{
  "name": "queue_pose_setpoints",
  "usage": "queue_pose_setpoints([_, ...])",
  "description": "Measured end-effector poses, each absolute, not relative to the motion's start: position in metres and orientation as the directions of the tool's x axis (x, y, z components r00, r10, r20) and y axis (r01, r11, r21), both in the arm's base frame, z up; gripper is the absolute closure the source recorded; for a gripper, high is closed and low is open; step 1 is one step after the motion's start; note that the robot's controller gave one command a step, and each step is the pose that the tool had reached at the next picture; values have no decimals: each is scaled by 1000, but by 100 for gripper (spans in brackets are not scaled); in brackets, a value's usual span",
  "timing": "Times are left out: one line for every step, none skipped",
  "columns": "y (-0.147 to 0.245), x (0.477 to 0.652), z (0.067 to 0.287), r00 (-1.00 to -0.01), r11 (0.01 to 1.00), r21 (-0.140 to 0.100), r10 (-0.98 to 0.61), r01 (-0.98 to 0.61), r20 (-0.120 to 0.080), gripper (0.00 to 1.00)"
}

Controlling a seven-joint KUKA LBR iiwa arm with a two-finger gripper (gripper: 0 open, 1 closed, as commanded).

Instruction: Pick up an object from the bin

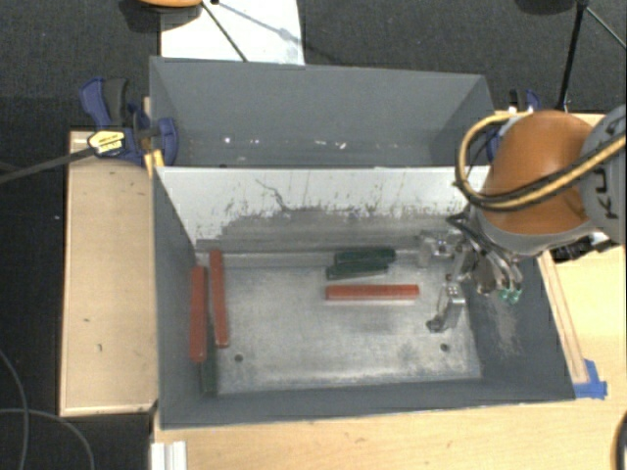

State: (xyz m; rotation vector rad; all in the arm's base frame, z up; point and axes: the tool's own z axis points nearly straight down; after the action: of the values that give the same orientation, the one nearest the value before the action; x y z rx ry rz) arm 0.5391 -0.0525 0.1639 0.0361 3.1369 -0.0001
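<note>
Risks, judged from the present layout.

Could close on bare floor: gripper (446, 316) low over the floor of the bin (294, 404), near the right wall, beside things rather than over any of them.

Could nudge instead of grasp: red bar (372, 293) flat at mid-floor, long axis left to right, right end near the gripper but apart from it. Sideways approach likely to shove it along the floor.

Could catch two at once: green block (361, 259) just behind the bar toward the back wall, roughly parallel, narrow gap between. Wide grasp across the bar likely to snag the block as well.

Could scrape the right wall: little room on that side, with the bulky orange wrist cover (534, 179) above the rim there.

Could slip: low, flat bar, hard to get under, worse if taken at its very end.

Elsewhere: two more red bars (208, 306) side by side along the left wall, well apart from the gripper. Poor candidates from here.

Gripper state: cannot tell how far open. Nothing seen held. Contact with the floor not resolvable; no contact with bar or block.

Likeliest target: the mid-floor red bar, not yet lifted.
</note>
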Motion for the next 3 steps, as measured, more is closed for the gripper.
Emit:
queue_pose_setpoints([-53,548,125,-975,975,0,-223,-223,-3,0])
queue_pose_setpoints([-47,554,79,-991,991,0,-134,-134,-4,0])
queue_pose_setpoints([-38,590,71,-975,975,0,-221,-221,-4,100])
